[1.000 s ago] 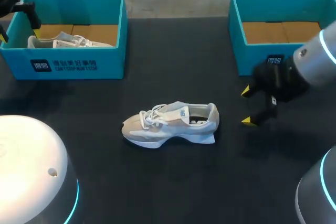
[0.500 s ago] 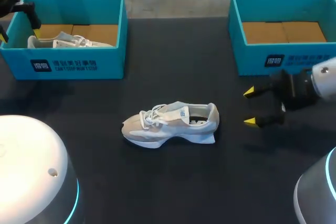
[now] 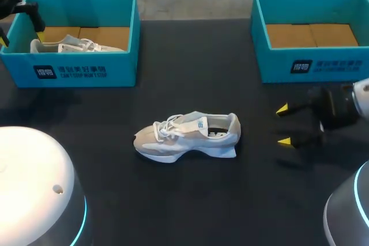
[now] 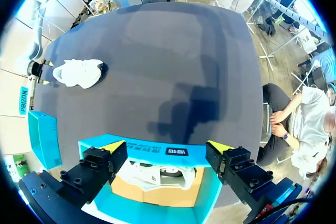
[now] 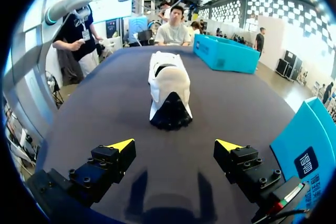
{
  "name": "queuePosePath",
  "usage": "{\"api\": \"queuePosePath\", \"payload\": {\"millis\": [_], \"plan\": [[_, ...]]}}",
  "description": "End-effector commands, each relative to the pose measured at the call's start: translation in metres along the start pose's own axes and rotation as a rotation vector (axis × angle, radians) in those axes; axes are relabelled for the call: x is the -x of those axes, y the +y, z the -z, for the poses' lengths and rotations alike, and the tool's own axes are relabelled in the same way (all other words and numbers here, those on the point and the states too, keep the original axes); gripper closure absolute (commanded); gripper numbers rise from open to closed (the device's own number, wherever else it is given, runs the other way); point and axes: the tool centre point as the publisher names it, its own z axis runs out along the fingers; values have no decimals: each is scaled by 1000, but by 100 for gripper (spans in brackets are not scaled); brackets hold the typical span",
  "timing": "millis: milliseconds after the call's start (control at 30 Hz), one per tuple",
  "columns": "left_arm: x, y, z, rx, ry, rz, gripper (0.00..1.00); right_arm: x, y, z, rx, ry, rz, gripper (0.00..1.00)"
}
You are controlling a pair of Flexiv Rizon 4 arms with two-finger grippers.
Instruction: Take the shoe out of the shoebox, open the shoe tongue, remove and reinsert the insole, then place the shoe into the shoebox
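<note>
A white and grey sneaker (image 3: 187,135) lies on its sole in the middle of the dark table, toe toward my left. In the right wrist view the sneaker (image 5: 168,88) points its black heel at my right gripper (image 5: 175,145), which is open and empty a short way behind it. From above, the right gripper (image 3: 283,125) hangs to the right of the heel, clear of it. My left gripper (image 4: 167,146) is open above the near wall of the left teal shoebox (image 4: 157,153), where a second white shoe (image 4: 160,174) lies.
The left shoebox (image 3: 118,56) stands at the back left with the second shoe (image 3: 75,44) in it. A matching teal box (image 3: 259,38) at the back right shows only its cardboard floor. Bare dark tabletop surrounds the sneaker.
My right gripper has drawn back to the right, away from the sneaker's heel, and stayed open. The sneaker and the left arm have not moved.
</note>
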Motion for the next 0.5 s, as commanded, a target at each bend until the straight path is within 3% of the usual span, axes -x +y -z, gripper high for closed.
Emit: {"api": "queuePosePath", "payload": {"millis": [33,500], "plan": [[0,-1,0,2,1,0,0,-4,-1,2,-2,-7,-1,0],[0,-1,0,2,1,0,0,-7,-1,3,-22,-6,-13,0]]}}
